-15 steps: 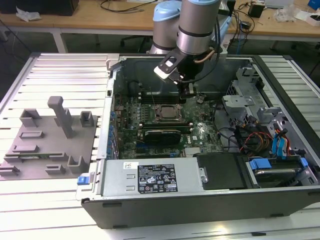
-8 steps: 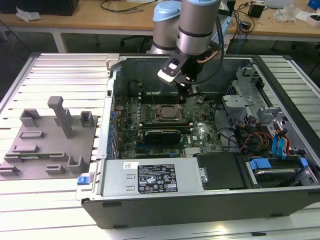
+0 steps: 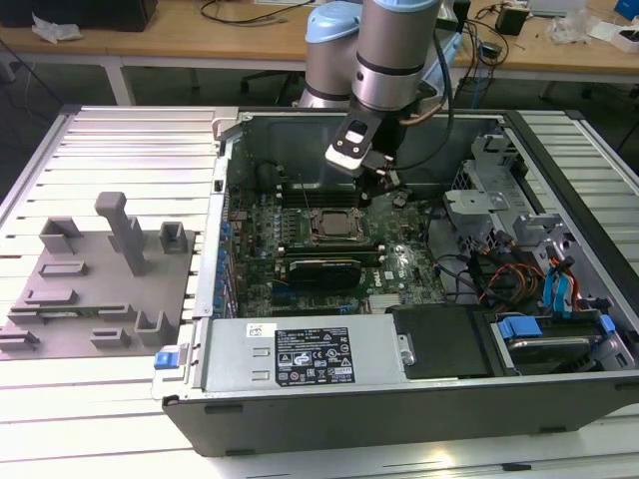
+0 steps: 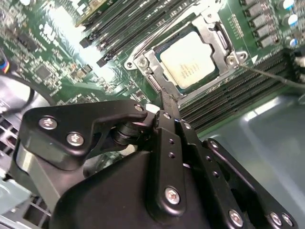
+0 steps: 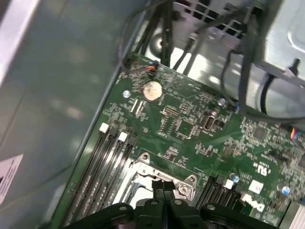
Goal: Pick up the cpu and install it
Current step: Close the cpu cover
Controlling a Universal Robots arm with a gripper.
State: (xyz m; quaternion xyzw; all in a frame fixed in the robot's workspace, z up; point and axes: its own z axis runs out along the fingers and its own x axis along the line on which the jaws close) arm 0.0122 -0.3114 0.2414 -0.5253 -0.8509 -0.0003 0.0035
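The cpu, a silvery square chip, lies flat inside the metal-framed socket on the green motherboard. In the exterior view the socket sits mid-board inside the open computer case. My gripper hangs just above the board, beside the socket toward the exterior view's right and back. Its two black fingertips press together with nothing between them, and they stand over the socket frame's edge. In the second wrist view the gripper tip is close to the socket's corner, apart from the chip.
A grey plastic tray with upright blocks lies at the exterior view's left. Memory slots flank the socket. A coin battery, cables, the power supply and drive bays crowd the case.
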